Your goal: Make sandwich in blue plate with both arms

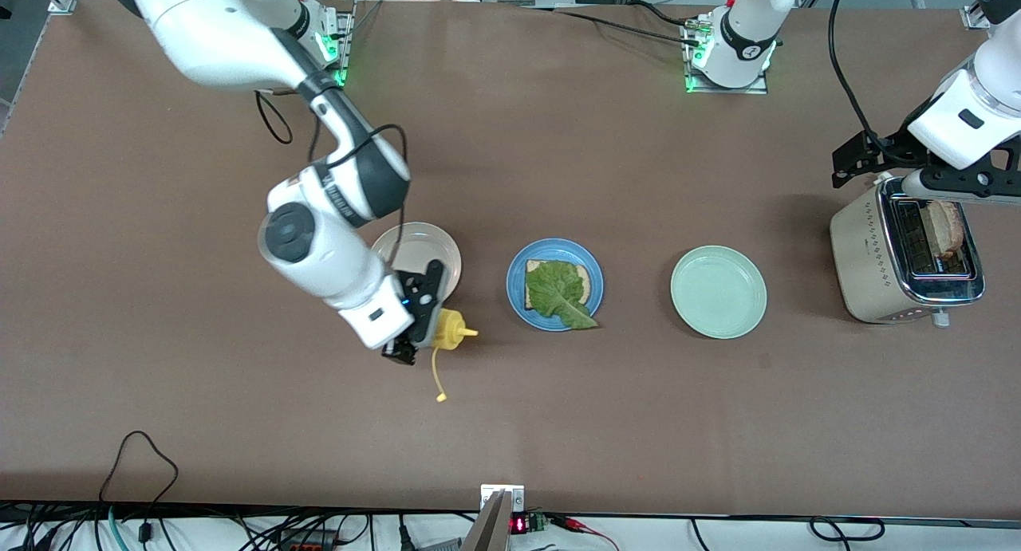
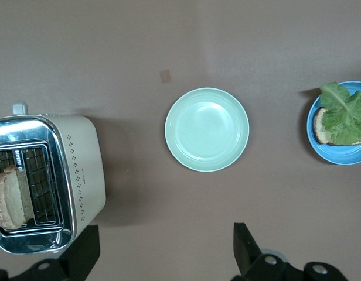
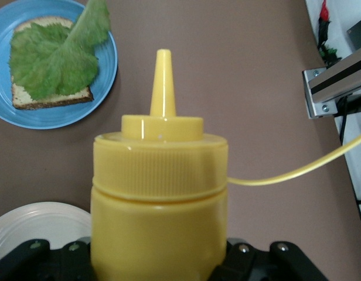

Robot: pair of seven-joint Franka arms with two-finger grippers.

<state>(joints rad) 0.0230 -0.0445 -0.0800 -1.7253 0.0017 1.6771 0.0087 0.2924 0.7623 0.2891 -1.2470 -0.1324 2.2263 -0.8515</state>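
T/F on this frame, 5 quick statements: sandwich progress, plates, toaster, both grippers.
1. The blue plate holds a bread slice with a lettuce leaf on top. True.
2. A second slice covers the lettuce. False: the leaf is uncovered.
3. The right gripper is shut on the yellow squeeze bottle. True.
4. The toaster is empty. False: a slice of toast stands in a slot.
5. The left gripper holds the mint-green plate. False: it is open, over the toaster.

A brown table [image 1: 558, 423] is seen carrying three plates in a row midway between its long edges: a cream-white plate [image 1: 447, 248] toward the right arm's end, the blue plate [image 1: 518, 296] at the middle, then a pale mint-green plate [image 1: 718, 292]. A cream toaster [image 1: 865, 256] is set near the left arm's end.
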